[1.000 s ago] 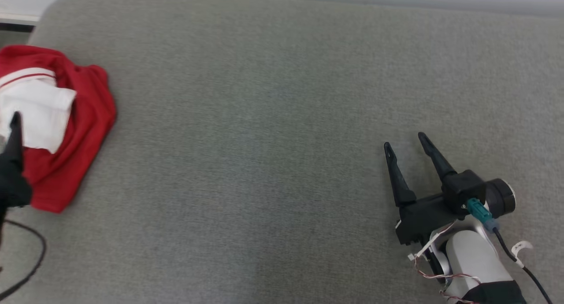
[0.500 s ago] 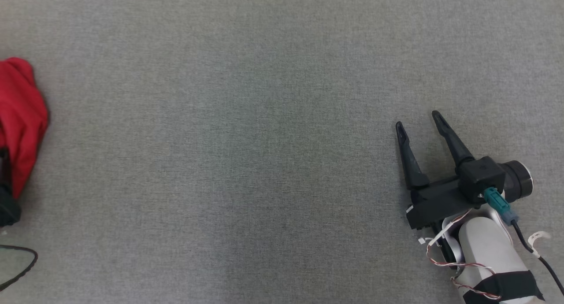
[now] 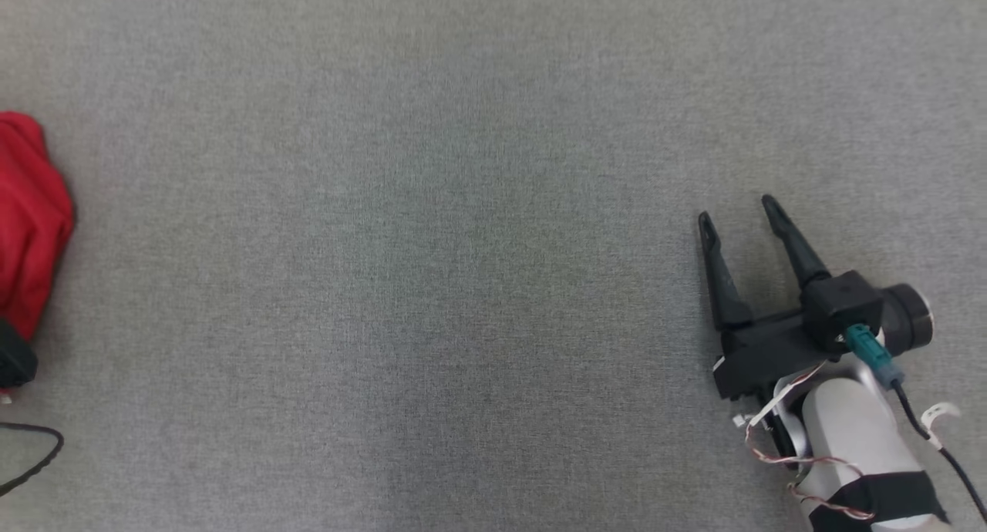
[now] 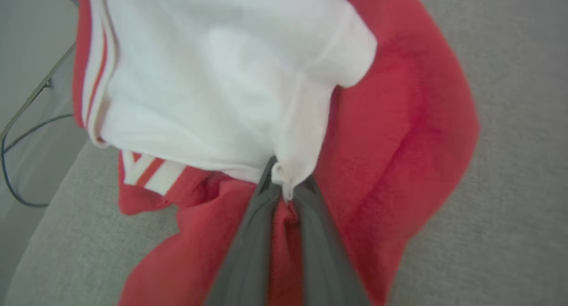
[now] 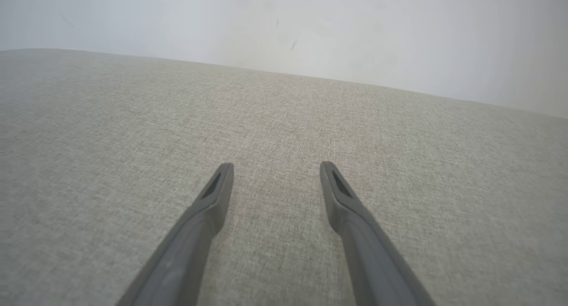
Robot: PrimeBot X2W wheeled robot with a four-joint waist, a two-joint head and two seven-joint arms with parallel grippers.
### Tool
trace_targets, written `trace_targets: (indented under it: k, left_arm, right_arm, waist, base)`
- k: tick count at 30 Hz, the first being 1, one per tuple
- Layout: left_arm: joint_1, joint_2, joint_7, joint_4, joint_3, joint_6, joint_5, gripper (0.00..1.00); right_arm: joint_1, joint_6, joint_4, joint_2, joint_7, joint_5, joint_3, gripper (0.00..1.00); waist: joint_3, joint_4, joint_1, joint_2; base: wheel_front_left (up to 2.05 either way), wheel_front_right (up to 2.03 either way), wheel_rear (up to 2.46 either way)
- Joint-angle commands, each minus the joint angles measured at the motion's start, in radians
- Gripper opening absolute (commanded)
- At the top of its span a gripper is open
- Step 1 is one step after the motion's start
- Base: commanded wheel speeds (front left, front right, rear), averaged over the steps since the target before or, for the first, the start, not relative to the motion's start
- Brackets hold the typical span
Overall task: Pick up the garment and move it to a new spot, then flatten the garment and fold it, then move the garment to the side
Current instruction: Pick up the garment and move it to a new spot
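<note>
Fingers point(image 4: 248, 253) of the left gripper point(image 4: 284, 188) pinch together on the crumpled red-and-white cloth garment point(image 4: 399, 119) at the left edge of the grey fabric-covered tabletop point(image 3: 463, 208); the right gripper's point(image 3: 737, 210) stand apart, empty. Limp and light, it should sag; hem corners look best to hold.

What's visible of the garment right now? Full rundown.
The garment is red, soft knit-looking cloth with a white panel and red-and-white striped trim. It is crumpled in a heap, not flattened, on the grey woven surface, close to one edge of it. The left tool is shut on a pinch of cloth where white meets red. The head view catches a red fold of it at the far left.
</note>
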Motion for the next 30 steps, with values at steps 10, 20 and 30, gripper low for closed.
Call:
trace_targets:
  k: [10,20,30]
  left_arm:
    - [-0.040,0.062,0.007,-0.155,-0.164,-0.001,-0.043,0.00]
    - [-0.097,-0.015,0.021,-0.228,-0.303,-0.001,-0.020,0.00]
    - [-0.106,-0.130,-0.023,-0.341,-0.501,-0.001,-0.035,0.00]
  right_arm:
    - [0.044,-0.002,0.048,0.060,0.002,0.018,0.010,1.00]
    - [0.065,-0.002,0.090,0.085,0.002,0.026,0.022,1.00]
    - [0.087,-0.002,0.097,0.105,0.002,0.022,0.020,1.00]
  waist:
    - [-0.121,-0.039,-0.0001,-0.0002]
    - [-0.218,-0.106,-0.0001,-0.0002]
    - [-0.261,-0.209,-0.0001,-0.0002]
  base:
    - [0.00,0.00,0.00]
    - [0.00,0.00,0.00]
    - [0.00,0.00,0.00]
